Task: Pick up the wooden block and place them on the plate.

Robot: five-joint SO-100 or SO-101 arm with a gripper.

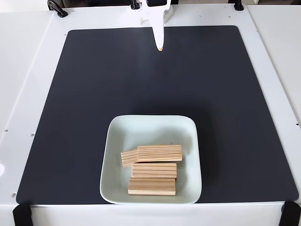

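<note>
On the black mat (94,94), left to right: four wooden blocks (152,186) are lying inside the plate (117,136), pale striped-grain slabs, partly overlapping. The plate is glossy, square, round-cornered. The gripper (160,47) is hanging near the far edge, fingers looking pressed together, pinching nothing. Risk: the overlapped top block may be sliding if nudged.

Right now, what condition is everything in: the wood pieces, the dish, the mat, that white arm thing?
wooden blocks: four, all lying flat in the plate, bunched and partly overlapping.
plate: upright on the mat near its front edge, holding the blocks.
black mat: flat on the white table, bare apart from the plate.
gripper: at the far edge, away from the plate, holding nothing; its fingers look together.
</note>
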